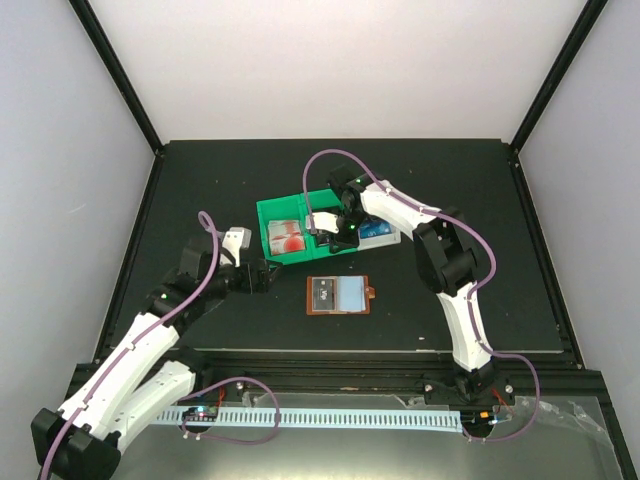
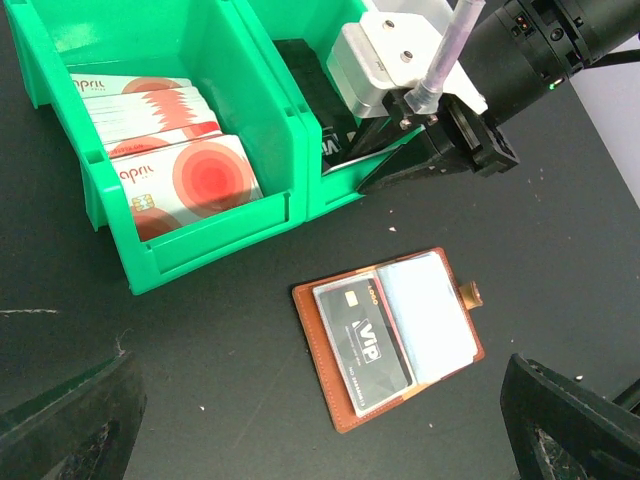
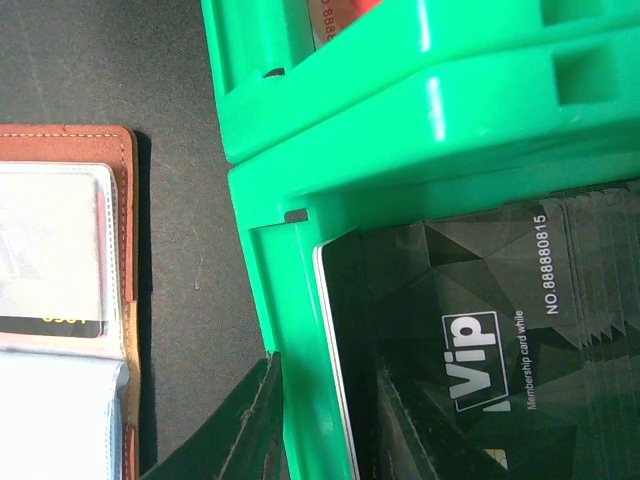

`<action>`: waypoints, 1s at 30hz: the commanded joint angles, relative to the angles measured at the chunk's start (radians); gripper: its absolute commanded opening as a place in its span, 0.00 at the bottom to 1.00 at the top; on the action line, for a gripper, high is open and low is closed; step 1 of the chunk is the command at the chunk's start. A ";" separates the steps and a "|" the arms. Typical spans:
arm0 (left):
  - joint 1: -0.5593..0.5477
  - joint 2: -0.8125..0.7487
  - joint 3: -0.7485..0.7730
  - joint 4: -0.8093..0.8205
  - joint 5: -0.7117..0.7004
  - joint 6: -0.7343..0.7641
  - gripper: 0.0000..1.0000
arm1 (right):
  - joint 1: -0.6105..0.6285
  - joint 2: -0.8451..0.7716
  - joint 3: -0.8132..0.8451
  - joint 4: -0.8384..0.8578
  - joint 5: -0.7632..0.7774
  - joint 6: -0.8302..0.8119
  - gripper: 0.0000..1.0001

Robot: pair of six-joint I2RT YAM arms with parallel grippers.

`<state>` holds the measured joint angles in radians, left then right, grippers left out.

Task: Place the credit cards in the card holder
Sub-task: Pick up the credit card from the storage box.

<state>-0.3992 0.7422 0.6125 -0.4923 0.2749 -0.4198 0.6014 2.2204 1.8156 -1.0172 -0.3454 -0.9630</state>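
Plastic of the green bin (image 3: 430,110) is moulded and glossy, with bright highlights on its rims. The card holder (image 2: 328,360) is reddish-brown leather with a stitched border; its inner pockets are clear shiny film. The black cards (image 3: 470,340) are glossy plastic with a faceted print, the red-and-white cards (image 2: 190,180) smooth plastic. The desk (image 2: 200,380) is matt black, faintly speckled.

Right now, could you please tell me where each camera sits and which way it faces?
Top external: above and behind the bases, looking down at the table; left arm, right arm show.
Left wrist: looking down on the green bin and card holder; its own fingers at the bottom corners.
Right wrist: close over the bin's black cards; its own fingers at the bottom.
Shared: all show the card holder.
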 commanded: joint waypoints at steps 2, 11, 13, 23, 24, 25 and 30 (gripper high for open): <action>0.010 0.007 -0.003 0.020 0.021 0.014 0.99 | -0.001 -0.037 0.018 -0.046 -0.029 -0.006 0.25; 0.013 0.011 -0.006 0.023 0.026 0.015 0.99 | -0.003 -0.062 0.016 -0.053 -0.048 -0.010 0.25; 0.013 0.011 -0.006 0.023 0.026 0.014 0.99 | -0.003 -0.070 0.013 -0.054 -0.053 -0.013 0.25; 0.016 0.015 -0.009 0.023 0.029 0.014 0.99 | -0.007 -0.082 0.003 -0.056 -0.066 -0.019 0.23; 0.016 0.016 -0.009 0.024 0.028 0.013 0.99 | -0.008 -0.083 0.001 -0.055 -0.065 -0.019 0.23; 0.016 0.018 -0.010 0.024 0.028 0.014 0.99 | -0.008 -0.082 -0.001 -0.055 -0.064 -0.019 0.23; 0.017 0.022 -0.010 0.026 0.033 0.015 0.99 | -0.007 -0.083 -0.010 -0.040 -0.054 -0.008 0.18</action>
<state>-0.3920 0.7551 0.6010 -0.4919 0.2863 -0.4194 0.5983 2.1811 1.8153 -1.0508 -0.3847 -0.9649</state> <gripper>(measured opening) 0.990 0.197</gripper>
